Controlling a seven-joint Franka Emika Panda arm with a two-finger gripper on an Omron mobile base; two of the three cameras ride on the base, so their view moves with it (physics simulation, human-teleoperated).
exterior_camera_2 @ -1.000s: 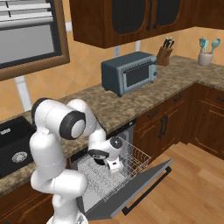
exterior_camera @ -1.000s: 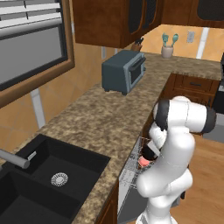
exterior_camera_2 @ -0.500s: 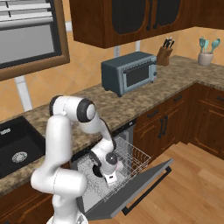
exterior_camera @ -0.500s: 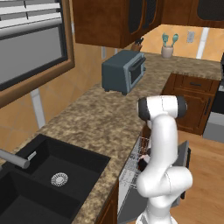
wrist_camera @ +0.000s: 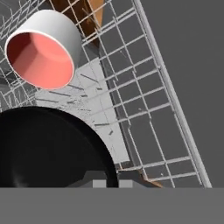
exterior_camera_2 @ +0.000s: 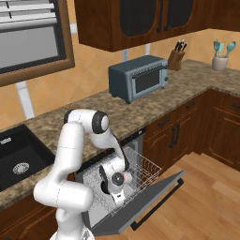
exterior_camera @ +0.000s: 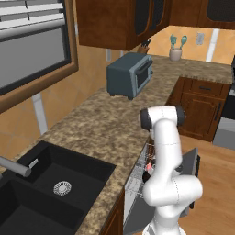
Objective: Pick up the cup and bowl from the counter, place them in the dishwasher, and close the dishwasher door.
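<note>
Since the frame half a second back, the arm has kept reaching down into the dishwasher (exterior_camera_2: 112,187), its elbow joint now over the edge of the surface (exterior_camera_2: 154,105) in the right base view. In the hand view the black bowl (wrist_camera: 48,148) sits in the white wire rack (wrist_camera: 148,100), right below the camera, and the cup (wrist_camera: 43,48) lies on its side in the rack just beyond it, showing its pink inside and white wall; the two look close but apart. The end effector (exterior_camera_2: 118,190) hangs low over the rack with its fingers closed on the black bowl. The dishwasher door (exterior_camera_2: 150,197) hangs open, tilted down toward the wood floor (exterior_camera_2: 206,197). On the surface behind stand a grey-blue toaster oven (exterior_camera_2: 138,77), a knife block (exterior_camera_2: 176,58) and, in the far corner, a tan holder with teal tools (exterior_camera_2: 220,58). A black sink (exterior_camera: 55,183) is set into the surface to the robot's left.
</note>
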